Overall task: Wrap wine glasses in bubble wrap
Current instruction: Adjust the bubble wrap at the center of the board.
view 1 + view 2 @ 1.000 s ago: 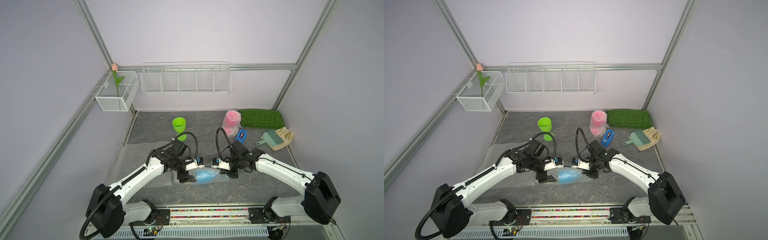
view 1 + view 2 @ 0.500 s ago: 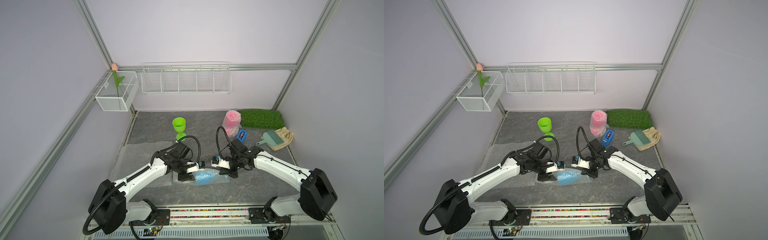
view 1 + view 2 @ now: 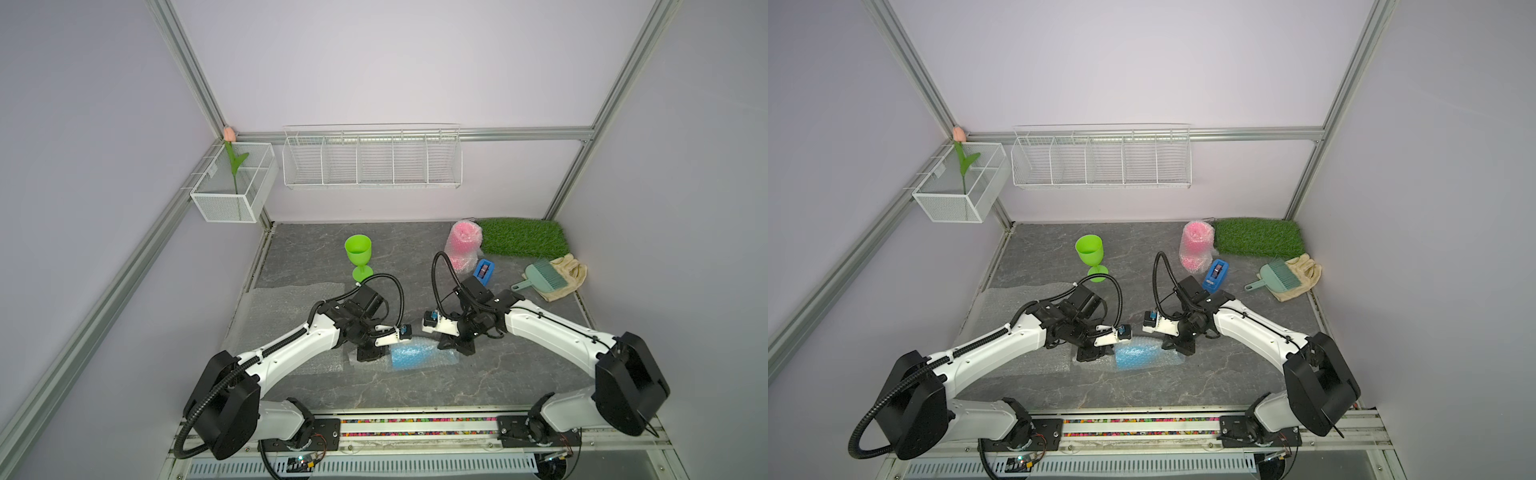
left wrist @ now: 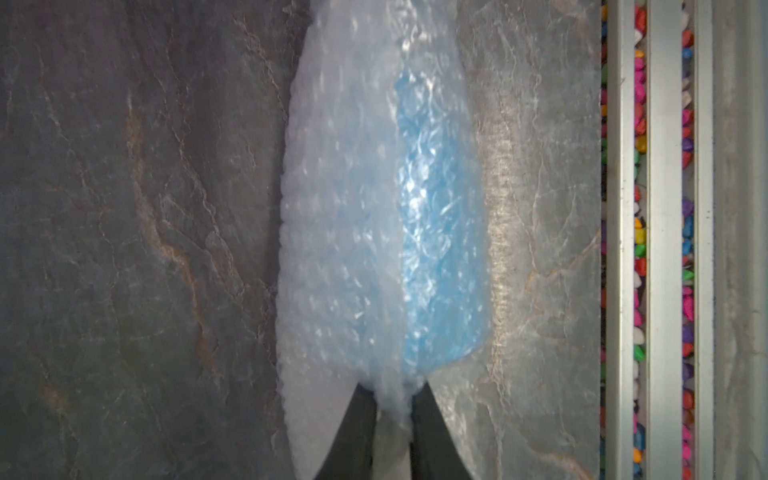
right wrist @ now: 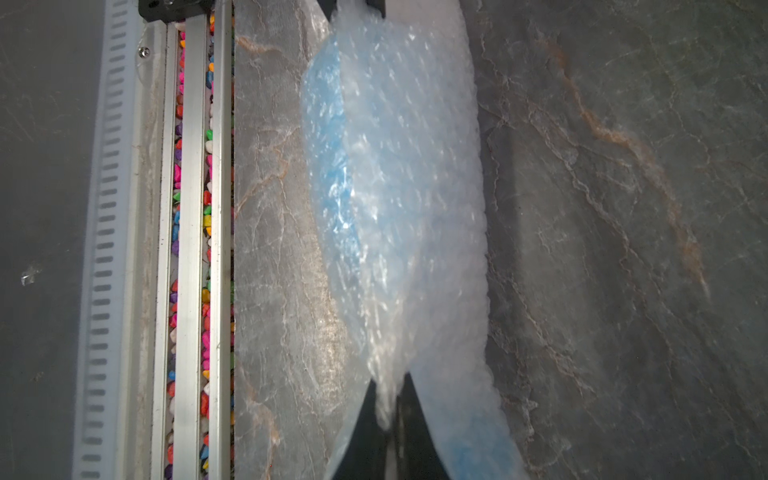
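Three sheets of bubble wrap [image 3: 286,307] are out: one lies flat at the left, partly under the left arm, one is around the blue goblet [image 3: 409,358] lying near the front centre, and one is around the pink goblet [image 3: 461,245] standing far right. The third glass, the green goblet [image 3: 358,255], stands bare at the far left of centre. The left gripper [image 4: 392,395] is closing on film at the blue bundle's left end, and the right gripper pinches tight on film at its right end. At the right are one grass mat [image 3: 521,237], one cloth [image 3: 571,276], one dustpan brush [image 3: 544,279] and one tape dispenser [image 3: 483,271].
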Robot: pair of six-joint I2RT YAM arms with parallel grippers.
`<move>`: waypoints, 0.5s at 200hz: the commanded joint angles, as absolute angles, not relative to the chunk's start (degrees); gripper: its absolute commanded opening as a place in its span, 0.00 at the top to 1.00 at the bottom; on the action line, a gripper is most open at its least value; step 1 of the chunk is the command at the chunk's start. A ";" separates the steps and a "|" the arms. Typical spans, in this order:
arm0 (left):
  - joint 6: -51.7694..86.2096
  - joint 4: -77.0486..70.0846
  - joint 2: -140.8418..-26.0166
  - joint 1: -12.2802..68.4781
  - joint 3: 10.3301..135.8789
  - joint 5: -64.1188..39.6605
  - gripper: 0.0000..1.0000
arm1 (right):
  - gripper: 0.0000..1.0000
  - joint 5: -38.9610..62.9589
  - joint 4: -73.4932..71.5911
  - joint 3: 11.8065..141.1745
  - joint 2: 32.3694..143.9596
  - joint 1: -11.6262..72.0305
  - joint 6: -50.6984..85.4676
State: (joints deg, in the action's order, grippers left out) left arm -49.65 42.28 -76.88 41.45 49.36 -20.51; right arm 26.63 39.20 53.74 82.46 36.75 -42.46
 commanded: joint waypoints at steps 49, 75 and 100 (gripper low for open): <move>-51.53 44.50 -76.90 41.57 50.55 -19.32 0.94 | 0.48 29.25 37.16 53.03 77.13 35.68 -41.79; -51.72 44.65 -76.71 41.57 50.45 -18.98 0.94 | 0.36 30.09 33.44 50.75 71.73 35.42 -38.94; -51.71 44.74 -76.48 41.57 50.36 -18.61 0.94 | 0.35 30.59 29.05 49.12 68.60 33.57 -34.47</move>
